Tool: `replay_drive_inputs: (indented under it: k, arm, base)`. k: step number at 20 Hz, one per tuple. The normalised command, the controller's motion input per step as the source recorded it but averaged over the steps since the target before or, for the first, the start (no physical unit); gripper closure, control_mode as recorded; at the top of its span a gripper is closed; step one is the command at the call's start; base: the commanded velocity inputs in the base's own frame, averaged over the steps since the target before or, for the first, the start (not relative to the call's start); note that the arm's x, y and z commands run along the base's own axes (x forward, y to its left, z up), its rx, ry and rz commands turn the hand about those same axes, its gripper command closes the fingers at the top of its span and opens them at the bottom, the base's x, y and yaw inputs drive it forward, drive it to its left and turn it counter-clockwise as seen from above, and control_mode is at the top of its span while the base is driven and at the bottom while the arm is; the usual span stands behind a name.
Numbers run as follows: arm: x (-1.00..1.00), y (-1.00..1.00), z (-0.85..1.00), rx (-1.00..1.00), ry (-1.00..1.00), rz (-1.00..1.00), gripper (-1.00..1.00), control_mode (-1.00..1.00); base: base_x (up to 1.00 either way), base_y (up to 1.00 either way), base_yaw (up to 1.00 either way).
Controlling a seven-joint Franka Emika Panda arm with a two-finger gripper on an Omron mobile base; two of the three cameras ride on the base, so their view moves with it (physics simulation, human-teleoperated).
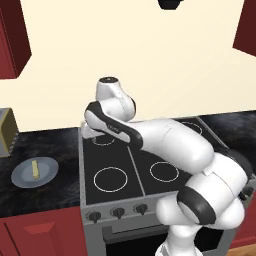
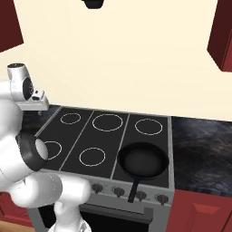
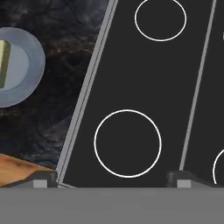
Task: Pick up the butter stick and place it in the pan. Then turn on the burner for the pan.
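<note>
Lay on a round grey-blue plate (image 1: 34,173), the butter stick (image 1: 35,168), out on the dark counter (image 1: 45,192) left of the stove (image 1: 112,175). Sat on the stove's front right burner, the black pan (image 2: 143,160), with its long handle poking out toward the knobs (image 2: 118,192). Stayed well apart, butter and pan. Hung over the stove's left side near the back, the gripper (image 3: 111,178), with its two dark fingertips (image 3: 43,178) spread wide and nothing between them. Showed beside the stove edge in the hand view too, the plate and stick.
</note>
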Motion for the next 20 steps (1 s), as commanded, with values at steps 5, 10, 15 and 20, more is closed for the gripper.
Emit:
replay_drive_inputs:
  k: [5,10,15,20]
  arm:
    - [0.41,0.78,-0.32,-0.01,0.06,0.07,-1.00,-1.00]
    - [0.31,0.83,-0.36,-0.06,0.06,0.04,-1.00,-1.00]
    - [0.18,0.89,-0.45,-0.11,0.05,0.03,-1.00,-1.00]
    - [0.06,0.79,-0.32,-0.11,0.01,0.00,-1.00,-1.00]
  base:
    - [0.00,0.00,0.00]
    - [0.00,0.00,0.00]
    - [0.00,0.00,0.00]
    - [0.00,0.00,0.00]
